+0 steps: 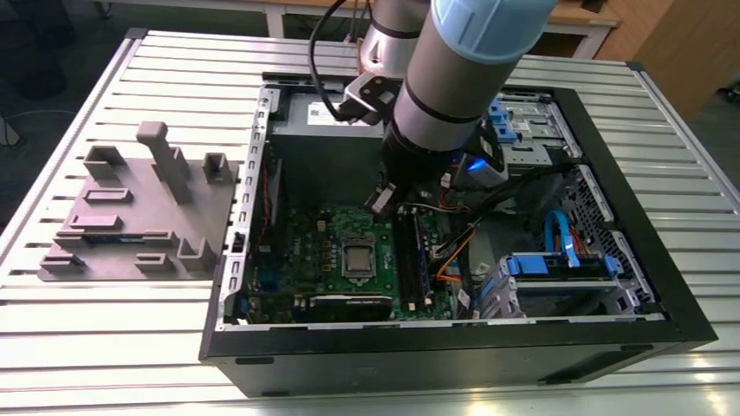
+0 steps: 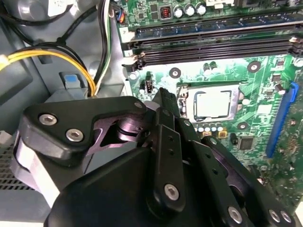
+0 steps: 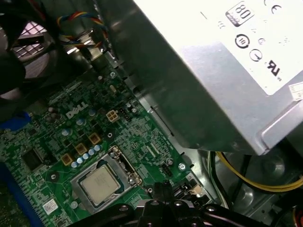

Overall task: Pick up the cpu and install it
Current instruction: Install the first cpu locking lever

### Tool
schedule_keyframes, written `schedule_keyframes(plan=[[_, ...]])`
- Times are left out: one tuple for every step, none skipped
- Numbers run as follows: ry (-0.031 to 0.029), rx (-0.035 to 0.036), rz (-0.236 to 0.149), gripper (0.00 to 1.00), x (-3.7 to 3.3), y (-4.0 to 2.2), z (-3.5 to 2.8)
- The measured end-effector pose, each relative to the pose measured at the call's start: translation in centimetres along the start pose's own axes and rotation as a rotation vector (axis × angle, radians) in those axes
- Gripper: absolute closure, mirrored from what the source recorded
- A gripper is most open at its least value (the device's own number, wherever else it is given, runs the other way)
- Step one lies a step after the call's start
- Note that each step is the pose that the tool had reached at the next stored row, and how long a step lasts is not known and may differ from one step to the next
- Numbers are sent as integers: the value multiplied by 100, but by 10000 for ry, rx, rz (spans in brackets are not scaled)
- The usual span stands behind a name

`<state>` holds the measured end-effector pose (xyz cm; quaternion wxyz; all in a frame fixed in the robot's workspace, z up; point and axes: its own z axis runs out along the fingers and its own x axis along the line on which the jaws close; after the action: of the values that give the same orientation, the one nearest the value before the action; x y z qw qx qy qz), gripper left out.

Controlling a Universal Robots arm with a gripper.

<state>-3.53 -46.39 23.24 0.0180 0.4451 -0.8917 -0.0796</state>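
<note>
One arm reaches down into the open computer case [image 1: 647,286] lying on the slatted worktop [image 1: 139,347], its end effector [image 1: 386,198] poised above the green motherboard [image 1: 312,251] beside the grey power-supply box [image 3: 208,80]. The cpu [image 2: 214,104] sits flat inside its metal-framed socket [image 3: 116,165] on the board, silver top showing in both wrist views, and the end effector hangs apart from it, its fingers [image 2: 165,106] drawn together with nothing between them. On the exterior view's left, a grey fixture block [image 1: 127,212] stands on the worktop just beside the case.
</note>
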Motion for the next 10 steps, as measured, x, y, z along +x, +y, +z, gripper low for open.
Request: schedule_keyframes(plan=[[5,5,-67,89,5,0,0],[6,13,-122,89,13,-2,-1],[3,23,-152,89,24,-7,-2],[-1,32,-173,89,38,-13,-4],[-6,44,-197,89,52,-19,-5],[-12,55,-218,89,66,-26,-7],[-17,66,-241,89,79,-32,-9],[-23,77,-264,89,93,-39,-10],[-28,87,-287,89,107,-46,-12],[-32,96,-309,89,121,-53,-13]])
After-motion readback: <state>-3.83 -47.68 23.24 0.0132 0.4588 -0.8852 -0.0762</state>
